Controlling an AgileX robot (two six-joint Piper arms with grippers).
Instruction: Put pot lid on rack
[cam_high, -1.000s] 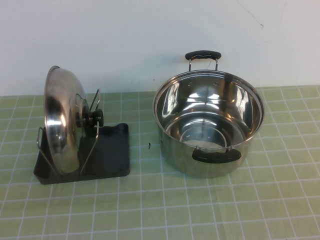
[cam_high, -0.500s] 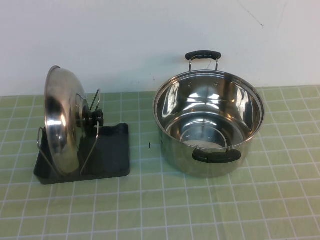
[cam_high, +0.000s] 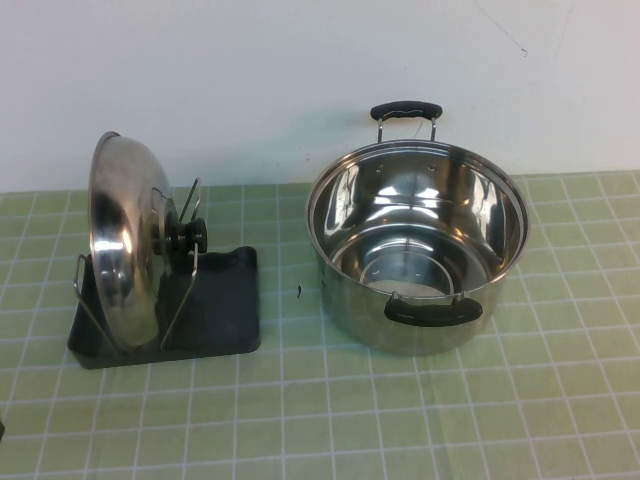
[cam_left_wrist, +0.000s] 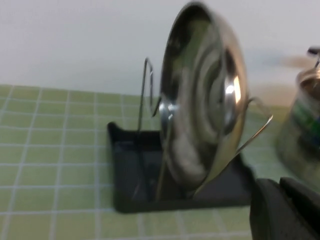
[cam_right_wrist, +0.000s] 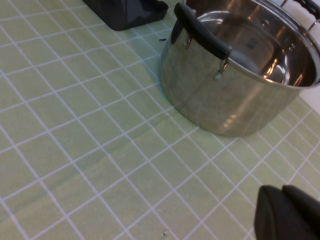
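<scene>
The pot lid (cam_high: 120, 240), shiny steel with a black knob (cam_high: 190, 237), stands on edge in the rack's wire loops, knob facing the pot. The rack (cam_high: 222, 312) is a dark grey tray at the left of the table. In the left wrist view the lid (cam_left_wrist: 205, 100) leans upright between the wires over the tray (cam_left_wrist: 135, 175). My left gripper (cam_left_wrist: 281, 185) is shut and empty, apart from the rack, on its near side. My right gripper (cam_right_wrist: 282, 189) is shut and empty, high over the mat, clear of the pot.
A deep steel pot (cam_high: 420, 250) with two black handles stands open to the right of the rack; it also shows in the right wrist view (cam_right_wrist: 235, 100). A green tiled mat (cam_high: 330, 420) covers the table. A white wall runs behind.
Lid, rack and pot have not moved. A small dark bit has come into the high view at its lower left edge.
</scene>
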